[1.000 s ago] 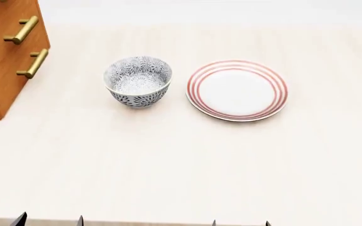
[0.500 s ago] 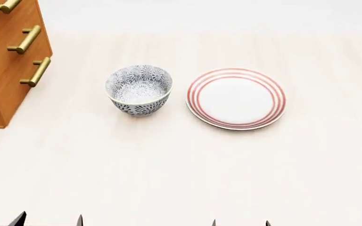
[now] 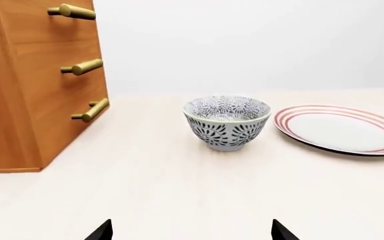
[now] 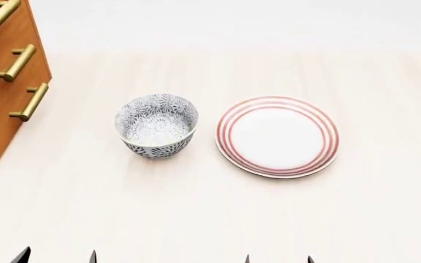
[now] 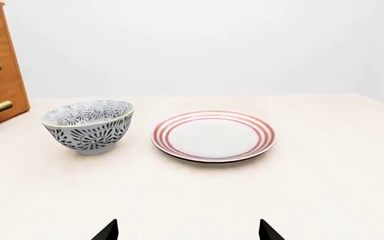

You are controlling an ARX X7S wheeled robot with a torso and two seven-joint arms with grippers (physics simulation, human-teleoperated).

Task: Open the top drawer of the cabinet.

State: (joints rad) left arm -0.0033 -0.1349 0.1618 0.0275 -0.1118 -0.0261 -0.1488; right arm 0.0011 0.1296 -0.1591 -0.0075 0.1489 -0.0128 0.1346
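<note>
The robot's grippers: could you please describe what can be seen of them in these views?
Very little shows. Each gripper appears only as two small, dark, pointed fingertip wedges at the frame's lower edge: the left gripper and the right gripper. They look plain black, with no markings, cables or arm links in view.

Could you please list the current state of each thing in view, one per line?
top drawer: shut, flush with the cabinet front.
two lower drawers: shut.
bowl: upright, empty.
plate: flat on the table, empty.
left gripper: open, holding nothing.
right gripper: open, holding nothing.
</note>
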